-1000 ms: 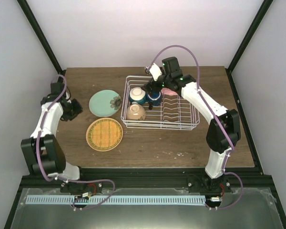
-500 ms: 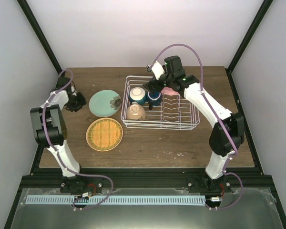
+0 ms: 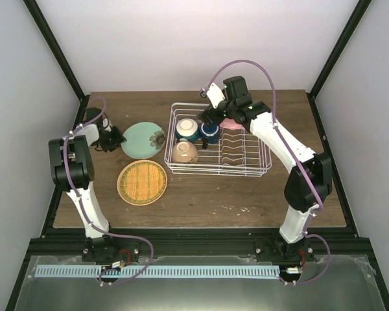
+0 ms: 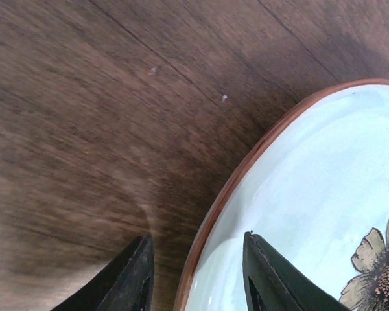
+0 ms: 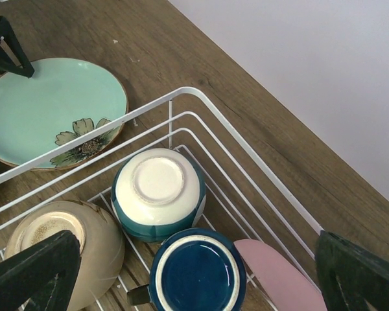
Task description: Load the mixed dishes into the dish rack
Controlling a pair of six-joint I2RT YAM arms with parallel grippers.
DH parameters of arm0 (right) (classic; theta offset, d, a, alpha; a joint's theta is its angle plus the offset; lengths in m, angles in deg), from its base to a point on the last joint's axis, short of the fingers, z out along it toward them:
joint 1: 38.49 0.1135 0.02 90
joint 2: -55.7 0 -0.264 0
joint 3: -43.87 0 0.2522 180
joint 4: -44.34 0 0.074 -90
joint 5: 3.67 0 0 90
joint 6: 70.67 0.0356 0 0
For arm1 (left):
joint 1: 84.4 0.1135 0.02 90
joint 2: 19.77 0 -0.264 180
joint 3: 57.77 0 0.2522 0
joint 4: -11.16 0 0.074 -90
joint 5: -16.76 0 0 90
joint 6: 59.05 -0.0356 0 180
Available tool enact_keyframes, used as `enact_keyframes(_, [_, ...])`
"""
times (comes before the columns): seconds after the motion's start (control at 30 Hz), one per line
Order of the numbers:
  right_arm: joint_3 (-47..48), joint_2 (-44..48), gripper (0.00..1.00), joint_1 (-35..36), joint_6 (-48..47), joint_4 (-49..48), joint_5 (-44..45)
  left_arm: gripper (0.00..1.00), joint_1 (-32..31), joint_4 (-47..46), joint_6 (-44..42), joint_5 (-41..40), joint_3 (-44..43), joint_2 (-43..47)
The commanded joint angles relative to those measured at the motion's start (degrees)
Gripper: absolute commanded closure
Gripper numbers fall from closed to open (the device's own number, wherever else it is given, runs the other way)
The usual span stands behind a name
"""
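Observation:
The white wire dish rack (image 3: 246, 170) holds the upturned cream bowl (image 3: 185, 152), the upturned white-and-blue bowl (image 3: 187, 128), the upturned dark blue mug (image 3: 210, 133) and the pink plate (image 3: 231, 124) standing in the prongs. A mint-green flower plate (image 3: 142, 139) and the tan-yellow woven plate (image 3: 142, 182) lie on the table left of the rack. My left gripper (image 3: 114, 138) is open, its jaws straddling the mint plate's left rim (image 4: 207, 227). My right gripper (image 3: 211, 119) is wide open and empty above the mug (image 5: 198, 275).
The rack's (image 5: 201, 107) right half has bare prongs. Dark frame posts stand at both back corners of the wooden table (image 3: 201, 194). The left gripper's fingertips (image 5: 1, 45) show at the top left of the right wrist view.
My left arm has reached down and swung its gripper right, from the table's left edge to the mint plate's rim. My right gripper has barely moved.

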Motion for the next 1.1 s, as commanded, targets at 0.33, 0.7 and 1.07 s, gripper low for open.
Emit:
enact_keyframes(0.33, [3.13,-2.13,0.0,0.42,-0.53,1.68,1.34,0.69,0.04,-13.58,5.06,10.52,9.54,-1.62])
enact_keyframes(0.7, [1.99,-2.04,0.0,0.44,0.21,1.81,-0.35,1.0,0.38,-17.02,5.56,12.96,15.08,0.48])
enact_keyframes(1.07, [0.58,-0.8,0.0,0.42,2.53,-0.12,-4.31,1.0,7.78,-17.5,8.08,15.95,14.89,8.52])
